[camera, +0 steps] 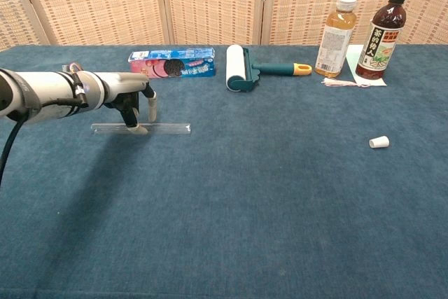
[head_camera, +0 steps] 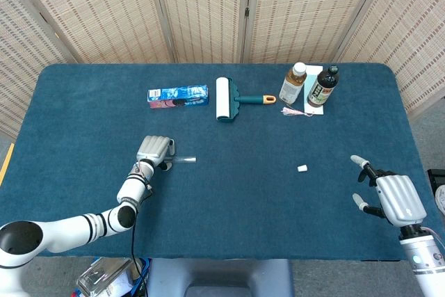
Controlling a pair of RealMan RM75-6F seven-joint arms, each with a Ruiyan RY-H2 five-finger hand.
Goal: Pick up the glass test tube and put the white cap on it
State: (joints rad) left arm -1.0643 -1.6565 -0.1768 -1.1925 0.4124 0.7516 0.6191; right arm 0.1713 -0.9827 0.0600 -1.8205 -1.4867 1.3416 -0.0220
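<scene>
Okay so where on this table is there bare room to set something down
The widest bare stretch is the near middle of the table, between the test tube under the left hand and the white cap. The far right corner is crowded: two bottles. The lint roller and cookie box line the back.

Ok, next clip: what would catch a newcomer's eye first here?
Probably the left hand down on the glass test tube, which lies flat on the blue table at its left side. Next, the tiny white cap alone to the right, and the right hand hovering open near the table's right edge. Along the back stand two bottles, a lint roller and a biscuit box.
</scene>
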